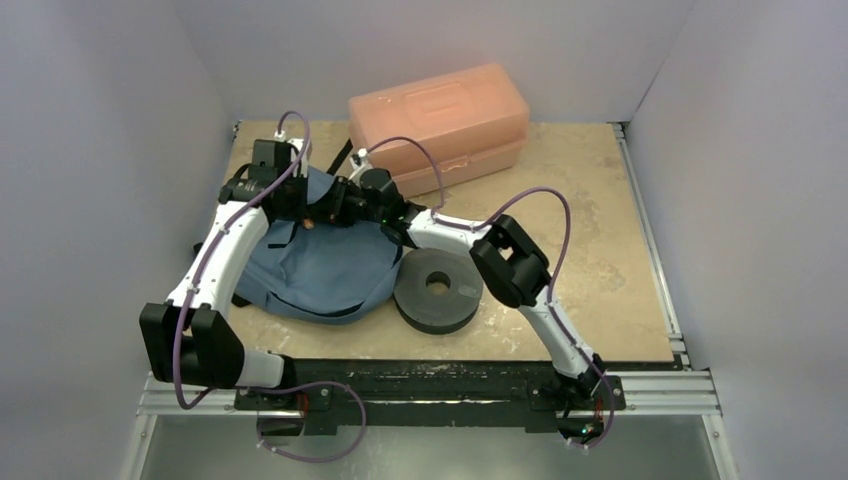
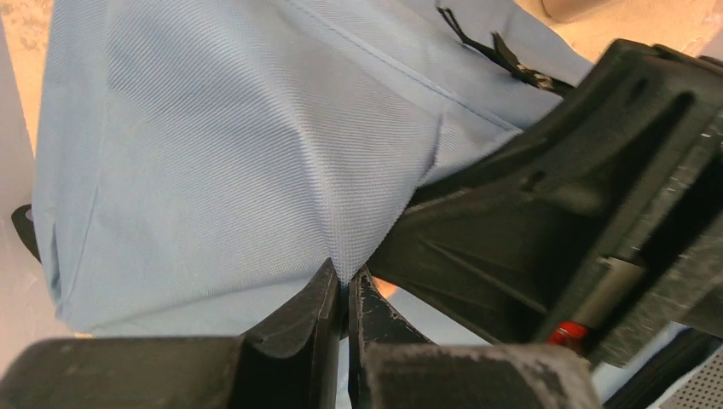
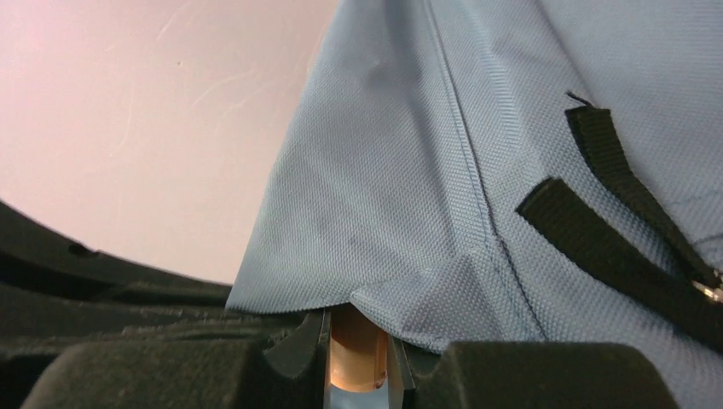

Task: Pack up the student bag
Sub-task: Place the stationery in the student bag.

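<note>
Left arm: stretched forward over the far-left part of the soft slate-blue fabric student bag [image 1: 320,262]; left gripper [image 2: 344,285] pinched tight on a fold of its cloth.
Right arm: bent at the elbow, reaching across to the bag's far edge; right gripper [image 3: 358,325] narrow, with a copper-brown piece [image 3: 358,351] filling the gap.
Hidden: the bag's hem covers most of that piece, so its shape is unclear.
Bag: under the 2 grippers, with its bulk nearer the arm bases.
</note>
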